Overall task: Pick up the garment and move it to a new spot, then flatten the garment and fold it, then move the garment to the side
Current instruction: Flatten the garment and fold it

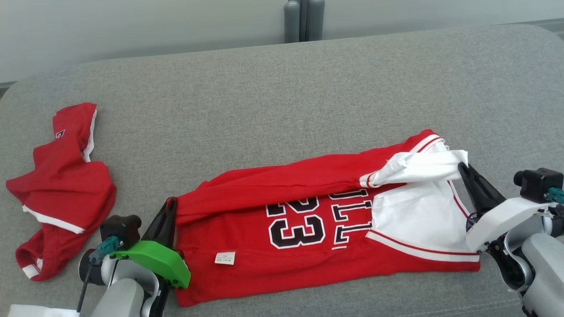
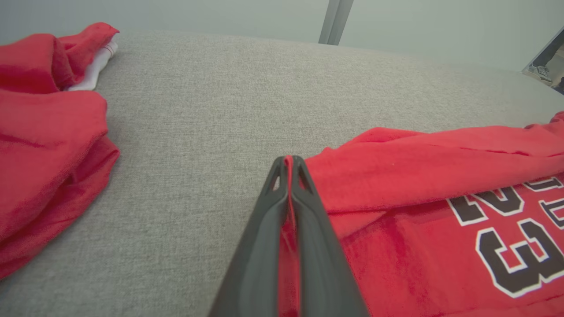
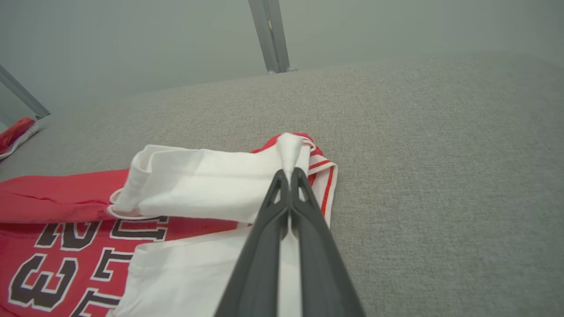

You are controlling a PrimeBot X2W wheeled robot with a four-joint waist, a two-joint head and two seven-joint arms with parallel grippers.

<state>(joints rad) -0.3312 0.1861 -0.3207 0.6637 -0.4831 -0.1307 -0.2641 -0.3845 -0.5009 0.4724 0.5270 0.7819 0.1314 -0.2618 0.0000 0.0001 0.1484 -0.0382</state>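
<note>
Since the grey cushion takes up nearly all our head view, we start there: it carries two pieces of clothing. The larger is the red jersey, the garment of our task. It lies stretched low across the view from about 8 o'clock to 4 o'clock, its far long edge doubled over toward us and a white flap turned back across the lettering. A second red shirt lies crumpled at 9 o'clock, well apart from it. Our left gripper, at 8 o'clock, has its fingers pressed together on the jersey's hem corner. Our right gripper, at 3 o'clock, pinches the tip of the white flap. A small white label sits at 7 o'clock. We judge three risks. Such thin pinches may slip if we pull the ends apart too hard. Uneven travel of the two arms would skew the fold. The loose flap could bunch underneath and leave a lump.
</note>
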